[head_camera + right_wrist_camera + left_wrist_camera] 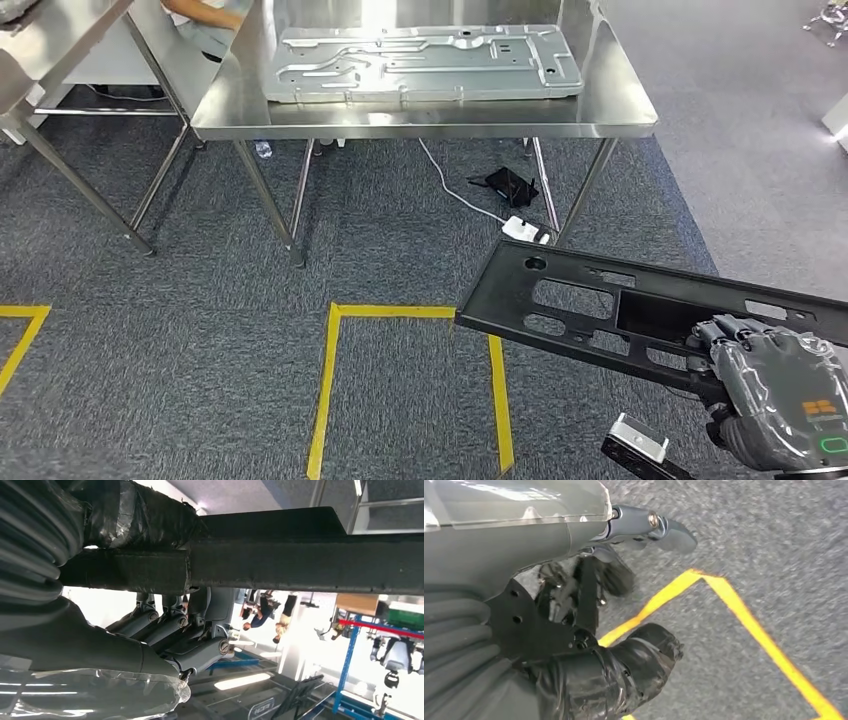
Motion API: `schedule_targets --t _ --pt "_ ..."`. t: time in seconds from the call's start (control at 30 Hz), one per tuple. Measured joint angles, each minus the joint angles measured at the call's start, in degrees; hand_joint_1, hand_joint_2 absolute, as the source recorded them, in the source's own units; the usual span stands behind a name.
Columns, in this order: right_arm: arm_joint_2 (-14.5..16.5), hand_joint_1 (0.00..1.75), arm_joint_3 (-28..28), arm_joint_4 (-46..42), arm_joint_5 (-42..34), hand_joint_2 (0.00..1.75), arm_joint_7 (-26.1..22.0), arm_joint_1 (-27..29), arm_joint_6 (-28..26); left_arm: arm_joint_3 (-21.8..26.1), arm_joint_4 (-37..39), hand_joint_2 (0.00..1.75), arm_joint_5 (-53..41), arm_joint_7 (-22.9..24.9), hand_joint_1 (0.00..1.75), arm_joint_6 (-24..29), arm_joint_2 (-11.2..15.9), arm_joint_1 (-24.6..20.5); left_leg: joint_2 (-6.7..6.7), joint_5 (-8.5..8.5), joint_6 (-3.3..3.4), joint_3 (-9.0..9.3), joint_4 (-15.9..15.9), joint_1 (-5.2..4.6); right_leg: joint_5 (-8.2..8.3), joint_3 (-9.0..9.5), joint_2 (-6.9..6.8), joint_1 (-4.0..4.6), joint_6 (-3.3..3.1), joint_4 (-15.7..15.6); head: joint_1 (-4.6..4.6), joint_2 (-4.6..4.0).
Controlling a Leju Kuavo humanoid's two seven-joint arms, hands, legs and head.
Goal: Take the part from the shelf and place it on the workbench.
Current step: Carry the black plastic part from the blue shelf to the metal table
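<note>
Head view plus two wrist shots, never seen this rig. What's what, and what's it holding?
It is a two-legged humanoid with two arms, each ending in a robot hand. The wide picture is from its head, looking forward and down. There the right robot hand holds a long black part with cut-outs, carried above the grey carpet. Ahead stands a steel workbench with a large silver metal panel lying on it. Yellow tape marks the floor.

The other two pictures come from cameras at the wrists, so they look turned. The right wrist view shows that hand's fingers under the black part. The left wrist view shows the left robot hand hanging over the carpet, holding nothing.
</note>
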Motion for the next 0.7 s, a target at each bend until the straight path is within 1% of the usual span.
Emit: schedule_targets --t 0.03,0.07,0.1,0.13,0.17,0.2,0.23,0.27,0.3,0.33,0.37,0.4,0.43,0.47,0.5,0.53,0.57,0.6,0.63,0.7 --pt "-0.19 1.75 -0.63 0.01 -0.44 1.75 0.0 0.25 0.17 0.01 0.01 1.75 0.05 -0.09 0.0 -0.02 0.0 0.11 0.29 2.57 0.0 0.17 -2.56 0.02 -0.77 0.82 0.1 -0.09 0.44 0.11 -0.1 0.0" --pt "-0.5 1.75 -1.52 0.0 -1.15 1.75 0.0 0.48 0.47 0.01 0.01 1.75 0.11 -0.17 0.0 -0.05 0.0 0.19 0.5 4.61 0.25 0.42 -4.16 -0.08 -1.53 1.33 0.15 -0.09 0.97 0.2 -0.19 0.0" --pt "-0.87 1.75 -2.59 -0.01 -2.08 1.75 0.0 0.8 0.8 0.02 0.02 1.75 0.17 -0.23 0.0 -0.12 0.0 0.23 0.65 5.5 0.7 0.61 -4.75 -0.26 -2.04 1.93 0.22 -0.13 1.52 0.33 -0.23 0.0" --pt "-1.34 1.75 -3.89 -0.01 -3.22 1.75 0.0 1.16 1.16 0.02 0.02 1.75 0.23 -0.28 0.0 -0.19 0.0 0.16 0.69 4.86 1.26 0.87 -4.62 -0.51 -2.26 2.52 0.24 -0.19 2.02 0.56 -0.24 0.0" --pt "-1.87 1.75 -5.42 -0.02 -4.47 1.75 0.0 1.42 1.49 0.02 0.01 1.75 0.28 -0.35 0.0 -0.3 -0.01 0.06 0.59 4.9 1.87 1.54 -4.79 -0.58 -2.24 2.68 0.19 -0.34 2.41 0.97 -0.18 0.0" --pt "-2.38 1.75 -6.96 -0.02 -5.56 1.75 0.01 1.7 1.7 0.02 0.01 1.75 0.33 -0.39 0.0 -0.39 -0.01 -0.06 0.51 4.72 2.39 2.14 -5.08 -0.59 -1.89 2.49 0.18 -0.5 2.62 2.11 -0.09 0.0" --pt "-2.86 1.75 -8.5 -0.01 -6.4 1.75 0.01 1.85 1.87 0.03 0.0 1.75 0.36 -0.44 0.0 -0.44 -0.01 -0.2 0.46 4.5 2.87 2.79 -5.41 -0.58 -1.66 1.27 0.14 -0.57 2.68 4.23 -0.04 0.0" --pt "-3.25 1.75 -9.85 -0.01 -6.97 1.75 0.01 1.9 1.98 0.04 0.0 1.75 0.38 -0.5 0.0 -0.49 0.01 -0.32 0.4 4.3 3.27 3.49 -5.72 -0.55 -1.87 -0.68 0.13 -0.53 2.68 7.24 0.07 0.0" --pt "-3.58 1.75 -10.94 0.0 -7.28 1.75 0.01 2.02 2.02 0.06 0.01 1.75 0.4 -0.55 0.0 -0.49 0.03 -0.38 0.39 3.99 3.57 4.01 -5.97 -0.58 -2.7 -3.2 0.14 -0.36 2.61 10.81 0.13 0.0" --pt "-3.88 1.75 -11.86 0.0 -7.44 1.75 0.0 2.2 2.04 0.08 0.01 1.75 0.41 -0.58 0.0 -0.5 0.05 -0.42 0.34 3.61 3.8 4.57 -6.19 -0.65 -4.23 -5.9 0.14 -0.14 2.53 14.12 0.15 0.0" --pt "-4.11 1.75 -12.63 0.0 -7.52 1.75 0.0 2.41 2.04 0.09 0.02 1.75 0.42 -0.61 0.0 -0.52 0.04 -0.39 0.25 3.15 3.92 5.23 -6.35 -0.75 -5.95 -8.26 0.15 0.12 2.42 16.36 0.16 0.0" --pt "-4.3 1.75 -13.39 0.0 -7.6 1.75 0.0 2.62 2.02 0.1 0.02 1.75 0.43 -0.61 0.0 -0.57 0.02 -0.33 0.13 2.58 3.98 6.01 -6.46 -0.85 -7.21 -9.96 0.15 0.35 2.27 17.16 0.15 0.0" --pt "-4.42 1.75 -14.16 0.0 -7.71 1.75 0.01 2.76 1.98 0.11 0.02 1.75 0.44 -0.61 0.0 -0.64 -0.03 -0.26 -0.01 1.93 3.99 6.9 -6.51 -0.94 -7.43 -10.87 0.15 0.6 2.05 16.29 0.15 0.0" --pt "-4.52 1.75 -14.98 0.0 -7.92 1.75 0.01 2.83 1.93 0.12 0.02 1.75 0.45 -0.61 0.0 -0.7 -0.09 -0.2 -0.14 1.24 3.94 7.85 -6.54 -0.98 -6.21 -11.09 0.15 0.85 1.77 13.96 0.16 0.0" --pt "-4.65 1.75 -15.81 0.01 -8.24 1.75 0.01 2.87 1.86 0.13 0.02 1.75 0.46 -0.61 0.0 -0.77 -0.13 -0.15 -0.24 0.52 3.87 8.56 -6.6 -1.01 -3.28 -10.88 0.15 1.14 1.39 10.64 0.18 0.0" --pt "-4.84 1.75 -16.66 0.02 -8.59 1.75 0.01 2.96 1.77 0.17 0.02 1.75 0.48 -0.61 0.0 -0.81 -0.19 -0.16 -0.33 -0.21 3.74 9.39 -6.48 -1.1 0.22 -10.7 0.24 1.43 0.99 7.39 0.23 0.0" --pt "-5.1 1.75 -17.46 0.02 -8.93 1.75 0.0 3.06 1.67 0.24 0.02 1.75 0.49 -0.62 0.0 -0.83 -0.23 -0.18 -0.48 -0.88 3.53 9.85 -6.51 -1.23 3.01 -10.48 0.25 1.71 0.67 5.02 0.37 0.0" --pt "-5.36 1.75 -18.22 0.03 -9.19 1.75 0.0 3.19 1.57 0.33 0.02 1.75 0.5 -0.62 0.0 -0.85 -0.27 -0.18 -0.57 -1.36 3.28 10.31 -6.65 -1.37 5.11 -10.25 0.34 1.91 0.38 3.59 0.49 0.0" --pt "-5.58 1.75 -18.91 0.03 -9.35 1.75 0.0 3.31 1.48 0.45 0.02 1.75 0.51 -0.62 0.0 -0.85 -0.3 -0.22 -0.65 -1.54 2.99 10.87 -6.51 -1.5 5.67 -10.04 0.47 1.96 0.15 3.03 0.61 0.0" --pt "-5.87 1.75 -20.18 0.02 -9.51 1.75 0.01 3.41 1.19 0.62 0.02 1.75 0.51 -0.63 0.0 -0.87 -0.26 -0.24 -0.67 -1.26 2.45 11.42 -6.31 -1.66 5.48 -8.89 0.59 1.71 -0.34 2.42 0.69 0.01"
